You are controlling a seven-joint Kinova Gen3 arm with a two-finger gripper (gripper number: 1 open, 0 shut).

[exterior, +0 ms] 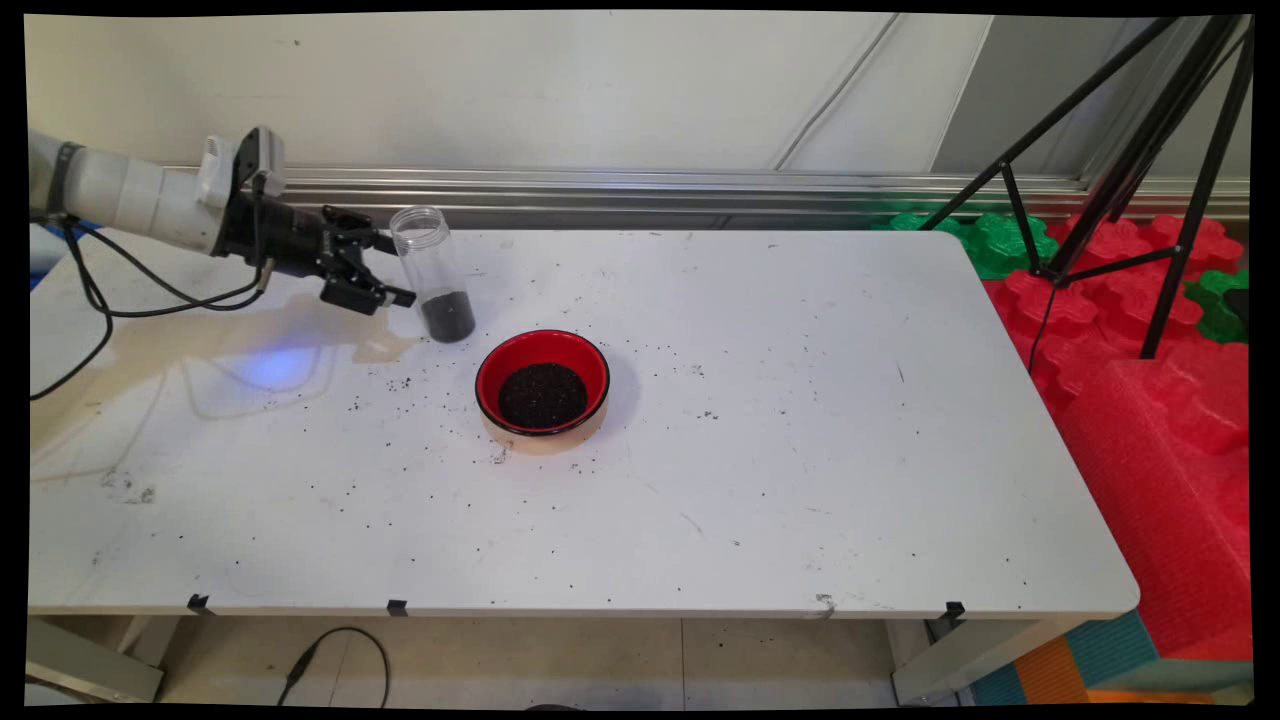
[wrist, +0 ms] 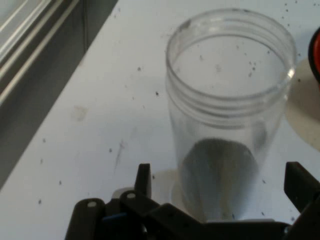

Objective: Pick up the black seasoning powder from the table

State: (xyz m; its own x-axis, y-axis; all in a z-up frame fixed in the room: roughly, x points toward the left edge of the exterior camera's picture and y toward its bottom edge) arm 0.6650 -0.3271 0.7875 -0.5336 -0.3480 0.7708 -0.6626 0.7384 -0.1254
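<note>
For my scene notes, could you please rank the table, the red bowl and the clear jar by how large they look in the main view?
1. table, by far the largest.
2. red bowl.
3. clear jar; narrower than the bowl but taller, so this ranking is unsure.

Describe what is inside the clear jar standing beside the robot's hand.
The jar has no lid and holds a low layer of dark grains at its bottom; the rest is empty. The hand stands open at its middle. The heap's own inside is covered.
</note>
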